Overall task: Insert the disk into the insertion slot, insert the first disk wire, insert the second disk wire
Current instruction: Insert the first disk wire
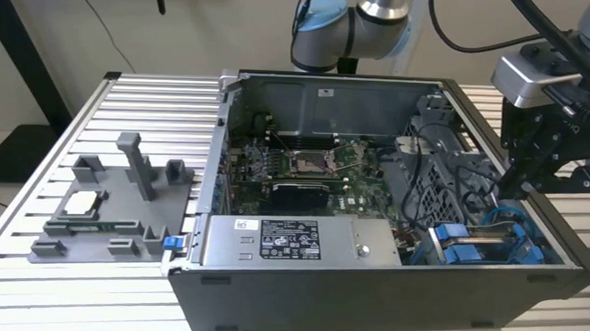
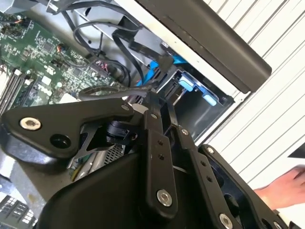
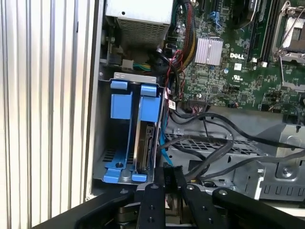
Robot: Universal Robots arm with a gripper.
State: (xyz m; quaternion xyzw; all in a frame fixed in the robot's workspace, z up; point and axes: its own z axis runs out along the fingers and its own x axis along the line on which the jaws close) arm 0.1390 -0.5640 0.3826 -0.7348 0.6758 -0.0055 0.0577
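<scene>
An open computer case (image 1: 369, 300) sits on a slatted counter (image 1: 150, 109), with its drive corner near the counter's front edge on the exterior view's right. The robot's gripper (image 1: 525, 184) reaches down into that corner. In the first wrist view the disk (image 3: 144, 143) stands on edge, already seated in the grey slot (image 3: 106, 143) with blue trim, beside an empty bay. Its long axis runs straight away from the fingers (image 3: 153, 198) toward the power supply box (image 3: 138, 19). The gripper hangs just over the disk's rear end, where a blue cable (image 3: 162, 150) and black cables (image 3: 214, 148) crowd. The fingers look pressed close together; whether a wire plug is pinched between them cannot be told.
</scene>
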